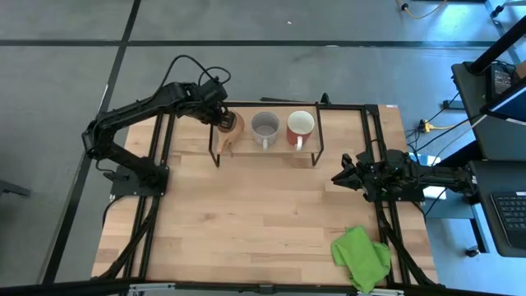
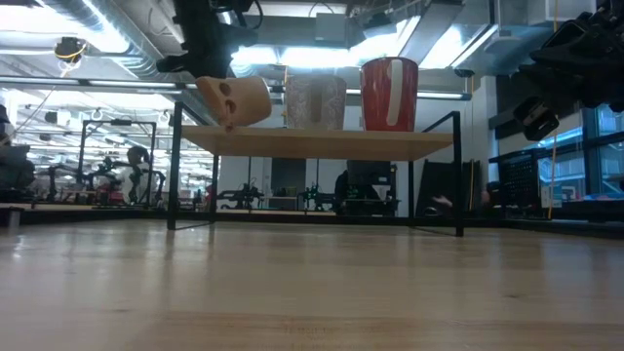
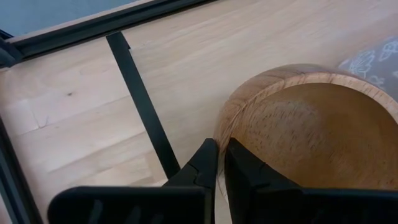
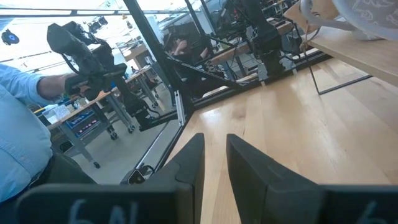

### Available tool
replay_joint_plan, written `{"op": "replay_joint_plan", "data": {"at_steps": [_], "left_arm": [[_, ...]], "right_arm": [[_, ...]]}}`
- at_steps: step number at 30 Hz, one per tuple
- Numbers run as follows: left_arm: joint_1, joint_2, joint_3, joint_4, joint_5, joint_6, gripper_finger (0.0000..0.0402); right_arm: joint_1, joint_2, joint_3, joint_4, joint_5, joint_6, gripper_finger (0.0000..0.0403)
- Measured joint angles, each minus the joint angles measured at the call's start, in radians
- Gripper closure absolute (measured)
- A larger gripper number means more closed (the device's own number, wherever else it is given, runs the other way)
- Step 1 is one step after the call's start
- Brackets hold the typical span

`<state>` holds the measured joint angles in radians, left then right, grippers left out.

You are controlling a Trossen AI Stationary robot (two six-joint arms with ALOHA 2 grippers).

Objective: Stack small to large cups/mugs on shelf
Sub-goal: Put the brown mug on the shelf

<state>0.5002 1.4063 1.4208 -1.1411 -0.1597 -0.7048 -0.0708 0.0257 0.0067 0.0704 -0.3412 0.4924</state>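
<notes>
Jaws of the left gripper pinch the wooden cup's rim, cup tilted at the shelf's left end, upper centre; right gripper waits, slightly parted, empty.

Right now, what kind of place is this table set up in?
Probably a robotics lab or workshop: exposed ceiling ducts with strip lights overhead, a second robot arm on a bench behind, and a workstation with a keyboard beside the wooden table.

Grey floor, ceiling ducts, perhaps workbenches behind.
</notes>
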Motion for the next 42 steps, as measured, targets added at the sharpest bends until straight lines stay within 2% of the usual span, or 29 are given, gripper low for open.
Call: {"op": "replay_joint_plan", "data": {"at_steps": [7,15,20,30,37,42], "left_arm": [[0.0,0.0,0.0,0.008,-0.006,-0.006,0.0389],[-0.019,0.0,0.0,0.022,-0.006,-0.025,0.0343],[-0.03,0.0,0.0,0.023,-0.006,-0.028,0.0332],[-0.093,-0.006,0.0,0.04,-0.015,-0.047,0.0335],[-0.169,-0.055,0.0,0.0,-0.095,-0.048,0.0338],[-0.224,-0.094,0.0,-0.067,-0.094,-0.05,0.0384]], "right_arm": [[0.0,0.0,0.0,0.0,0.0,-0.001,0.0334],[0.0,0.0,0.0,0.0,0.0,0.0,0.0334],[0.0,0.0,0.0,0.0,0.0,0.0,0.0334],[0.0,0.0,0.0,0.0,0.0,-0.001,0.0334],[0.0,0.0,0.0,0.0,0.0,0.0,0.0334],[0.0,0.0,0.0,0.0,0.0,0.0,0.0334]]}}
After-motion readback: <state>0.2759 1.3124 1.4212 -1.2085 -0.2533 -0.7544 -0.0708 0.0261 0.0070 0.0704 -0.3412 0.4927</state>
